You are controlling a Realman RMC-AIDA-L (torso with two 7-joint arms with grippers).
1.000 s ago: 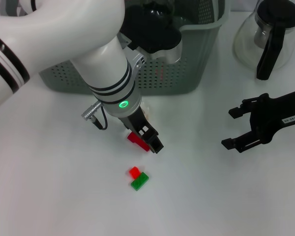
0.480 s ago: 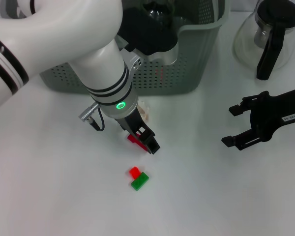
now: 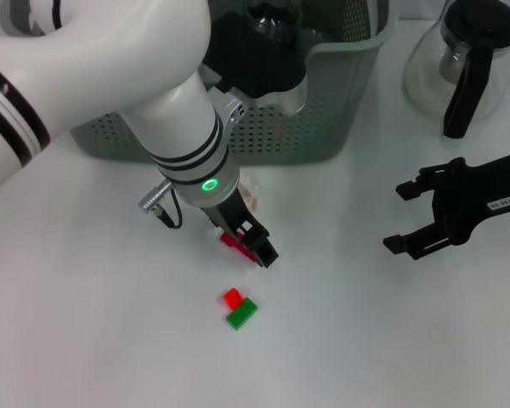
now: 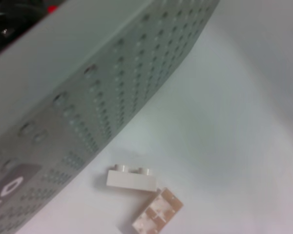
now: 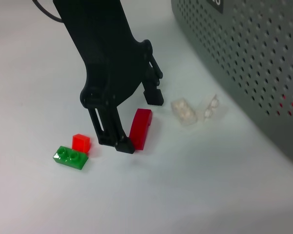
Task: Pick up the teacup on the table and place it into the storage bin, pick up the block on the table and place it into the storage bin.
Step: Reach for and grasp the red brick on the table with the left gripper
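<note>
Straddling a dark red block (image 3: 235,240) at frame centre, the left gripper (image 3: 257,242) has its fingers spread, one on each side; contact is hard to judge. A small red block (image 3: 232,297) touching a green block (image 3: 242,314) lies just below. The storage bin (image 3: 323,127) fills the upper centre. Two pale blocks (image 5: 195,111) sit near its wall. The right gripper (image 3: 412,219), fingers parted and empty, hovers at right.
</note>
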